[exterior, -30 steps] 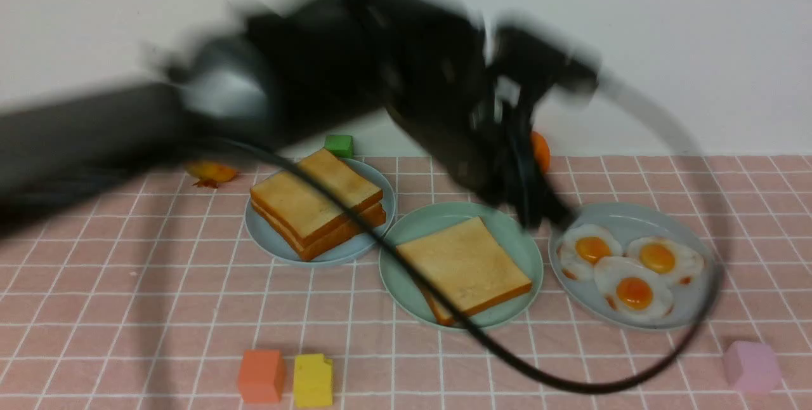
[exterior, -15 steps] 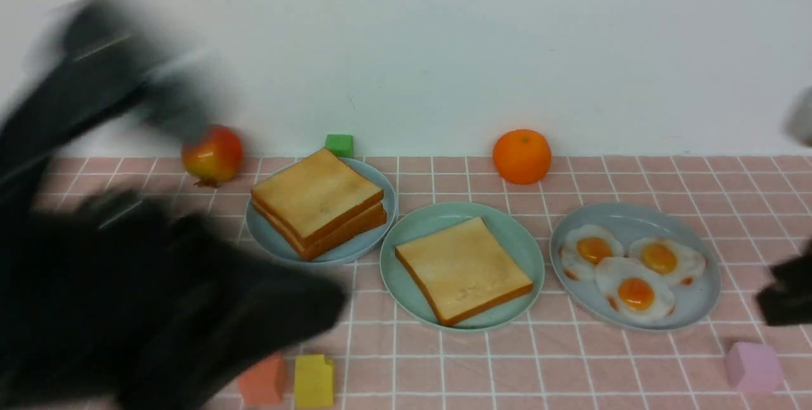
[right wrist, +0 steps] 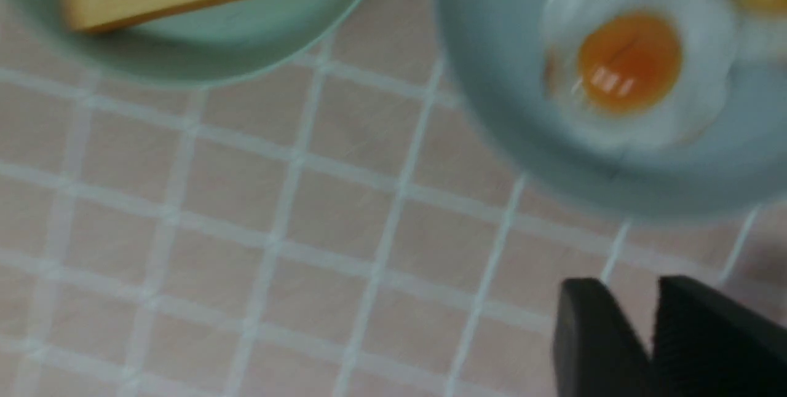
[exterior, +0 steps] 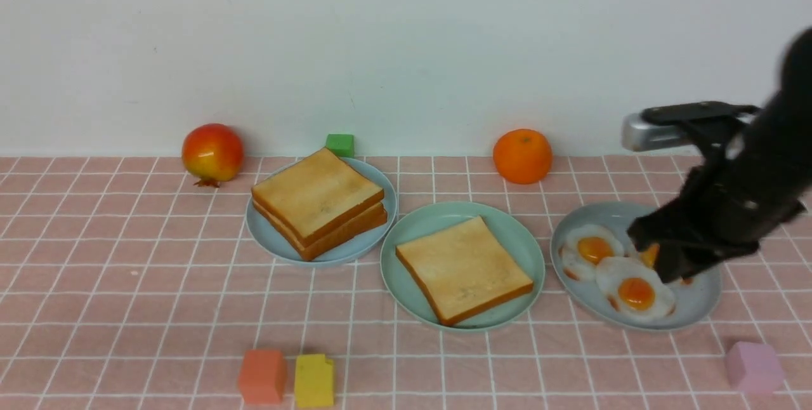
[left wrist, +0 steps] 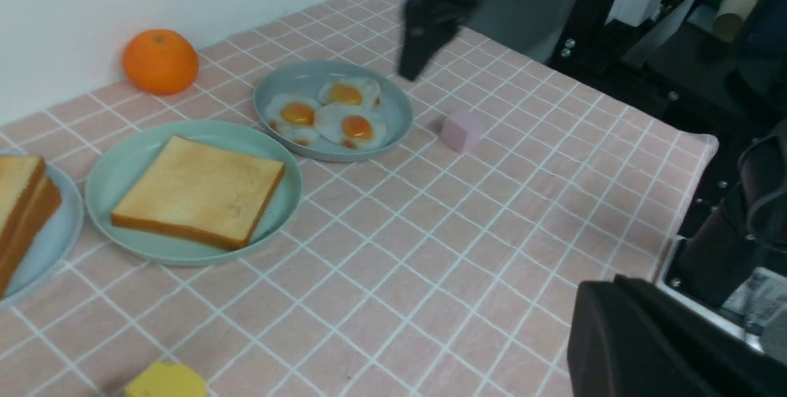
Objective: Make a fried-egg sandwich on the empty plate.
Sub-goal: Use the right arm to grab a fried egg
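The empty plate (exterior: 412,226), mint-green, sits mid-table and holds one toast slice (exterior: 463,267) with nothing on top; no fried-egg sandwich shows. To its right a grey-blue plate (exterior: 698,299) carries three fried eggs (exterior: 634,292). My right gripper (exterior: 660,264) hangs low over the back-right egg and partly hides it. In the right wrist view its fingers (right wrist: 627,289) stand slightly apart with nothing between them, and one egg (right wrist: 630,62) lies ahead. My left gripper (left wrist: 605,286) is shut and empty, pulled back over the near table edge and out of the front view.
A pale blue plate (exterior: 266,238) at left holds two stacked toast slices (exterior: 317,197). A red fruit (exterior: 212,153), a green cube (exterior: 339,145) and an orange (exterior: 522,156) line the back wall. Orange (exterior: 261,376), yellow (exterior: 314,379) and pink (exterior: 753,367) blocks sit near the front.
The left arm swept away to the left and out of the front view. The right arm came in from the right over the egg plate, and its jaws parted.
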`<action>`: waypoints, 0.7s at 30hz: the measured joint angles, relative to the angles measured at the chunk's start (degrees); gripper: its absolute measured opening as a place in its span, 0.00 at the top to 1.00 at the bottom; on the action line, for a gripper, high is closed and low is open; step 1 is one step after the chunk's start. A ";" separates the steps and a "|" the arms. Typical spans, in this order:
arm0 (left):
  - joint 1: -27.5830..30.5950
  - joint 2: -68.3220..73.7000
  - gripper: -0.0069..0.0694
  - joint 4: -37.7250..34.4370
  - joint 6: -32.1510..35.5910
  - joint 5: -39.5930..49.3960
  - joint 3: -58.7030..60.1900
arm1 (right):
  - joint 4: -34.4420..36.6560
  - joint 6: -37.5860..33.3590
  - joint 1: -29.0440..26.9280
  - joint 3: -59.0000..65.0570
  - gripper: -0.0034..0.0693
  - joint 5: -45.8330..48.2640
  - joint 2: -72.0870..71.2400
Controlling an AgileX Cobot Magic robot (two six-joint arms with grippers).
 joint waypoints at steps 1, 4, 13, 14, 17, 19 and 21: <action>0.00 0.00 0.89 -0.48 0.00 0.00 0.00 | -1.00 -0.73 -0.07 -1.34 0.53 -0.07 1.94; 0.00 0.00 0.89 -1.98 -0.05 -0.44 0.00 | -2.79 -4.66 -1.05 -6.03 0.41 -0.46 8.06; 0.00 0.00 0.89 -3.93 -0.05 -1.46 0.00 | -2.13 -24.28 -4.91 -14.28 0.38 -1.00 17.80; 0.00 0.00 0.89 -3.99 -0.05 -1.46 0.00 | -1.90 -25.81 -5.12 -14.41 0.39 -1.31 18.43; 0.00 0.00 0.89 -3.99 -0.05 -1.61 0.00 | -0.72 -30.19 -5.31 -14.54 0.44 -2.60 20.10; 0.00 0.00 0.89 -3.99 -0.05 -1.95 0.00 | -0.39 -30.74 -5.31 -14.54 0.45 -3.02 20.66; 0.00 0.00 0.89 -4.05 -0.05 -3.39 0.00 | 0.57 -31.61 -5.31 -14.54 0.46 -5.06 21.69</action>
